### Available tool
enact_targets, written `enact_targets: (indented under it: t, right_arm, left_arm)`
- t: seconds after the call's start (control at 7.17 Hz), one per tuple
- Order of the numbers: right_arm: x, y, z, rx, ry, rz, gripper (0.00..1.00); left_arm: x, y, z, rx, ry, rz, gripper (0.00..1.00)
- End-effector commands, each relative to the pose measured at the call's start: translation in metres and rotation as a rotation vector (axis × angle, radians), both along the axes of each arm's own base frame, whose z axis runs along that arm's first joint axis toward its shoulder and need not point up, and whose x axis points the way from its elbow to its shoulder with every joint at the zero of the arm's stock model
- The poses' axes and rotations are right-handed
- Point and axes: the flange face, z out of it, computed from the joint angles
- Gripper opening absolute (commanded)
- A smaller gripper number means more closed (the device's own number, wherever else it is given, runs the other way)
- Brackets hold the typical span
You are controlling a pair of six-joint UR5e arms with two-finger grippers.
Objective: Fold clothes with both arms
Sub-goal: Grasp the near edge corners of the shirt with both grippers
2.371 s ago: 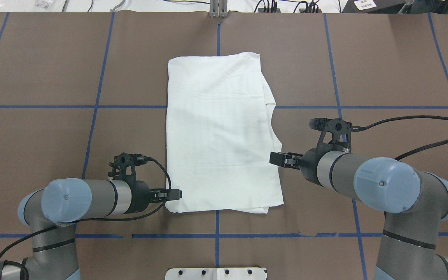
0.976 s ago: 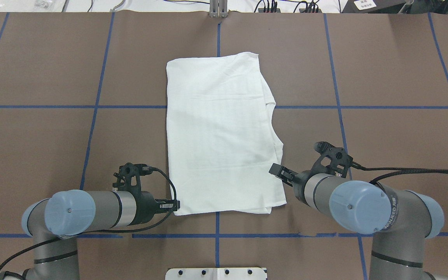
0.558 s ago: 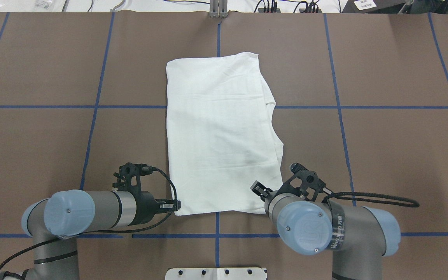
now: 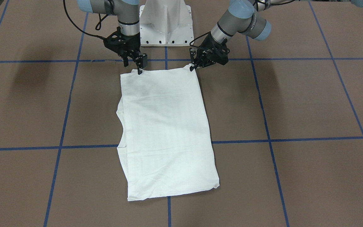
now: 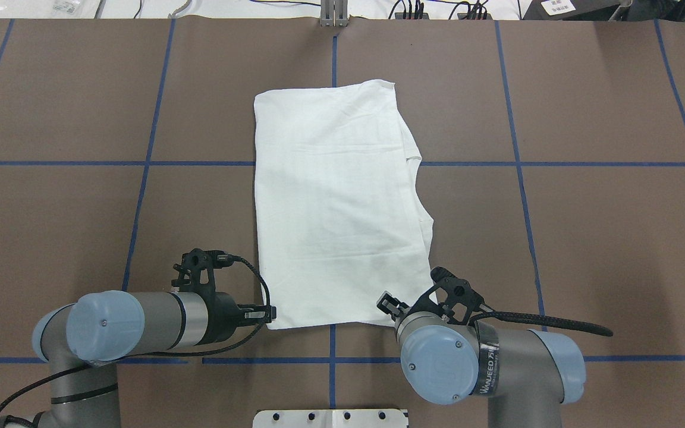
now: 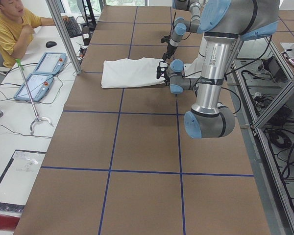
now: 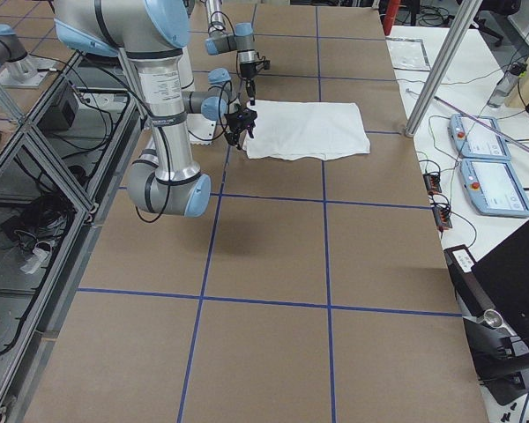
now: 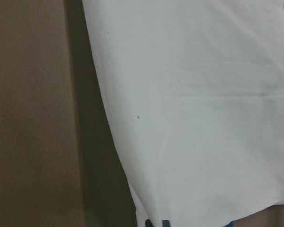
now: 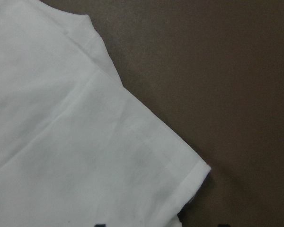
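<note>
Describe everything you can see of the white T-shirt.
The white T-shirt lies flat on the brown table, folded into a long rectangle with its plain side up. The fabric looks soft and lightly creased. Layered edges step outward along the robot's right side. The left gripper and right gripper sit at its two corners nearest the robot; the left one grips the cloth, and the right one is still open.

A brown table (blue tape grid) carries one folded white T-shirt.
</note>
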Motion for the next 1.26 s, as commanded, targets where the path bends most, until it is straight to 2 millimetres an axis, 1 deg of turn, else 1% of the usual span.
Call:
enact_targets:
  t: [0.0, 0.28, 0.42, 0.56, 0.7, 0.84, 0.98, 1.12]
  right_arm:
    - [-0.002, -0.004, 0.003, 0.003, 0.010, 0.009, 0.79]
    - [-0.004, -0.004, 0.004, 0.002, 0.012, 0.013, 0.77]
    - [-0.007, -0.004, 0.004, 0.001, 0.016, 0.013, 0.77]
    - [-0.018, -0.006, 0.001, 0.000, 0.019, 0.014, 0.77]
    - [-0.020, -0.006, 0.000, 0.000, 0.019, 0.014, 0.77]
    - [-0.020, -0.006, -0.001, -0.001, 0.023, 0.014, 0.71]
    - [-0.019, -0.006, -0.003, -0.004, 0.024, 0.018, 0.48]
    - [-0.018, -0.006, -0.003, -0.025, 0.012, 0.044, 0.04]
  left_arm:
    - [-0.001, 0.000, -0.003, 0.002, 0.006, 0.000, 0.00]
    - [0.000, 0.002, -0.004, 0.002, 0.008, 0.003, 0.00]
    - [0.000, 0.002, -0.005, 0.003, 0.011, 0.003, 0.00]
    - [0.000, 0.001, -0.005, 0.003, 0.011, 0.001, 0.00]
    - [0.000, 0.001, -0.005, 0.003, 0.011, 0.001, 0.00]
    - [-0.001, 0.001, -0.005, 0.003, 0.011, 0.001, 0.00]
    - [0.000, 0.002, -0.005, 0.003, 0.011, 0.003, 0.00]
    - [0.000, 0.002, -0.005, 0.003, 0.011, 0.001, 0.00]
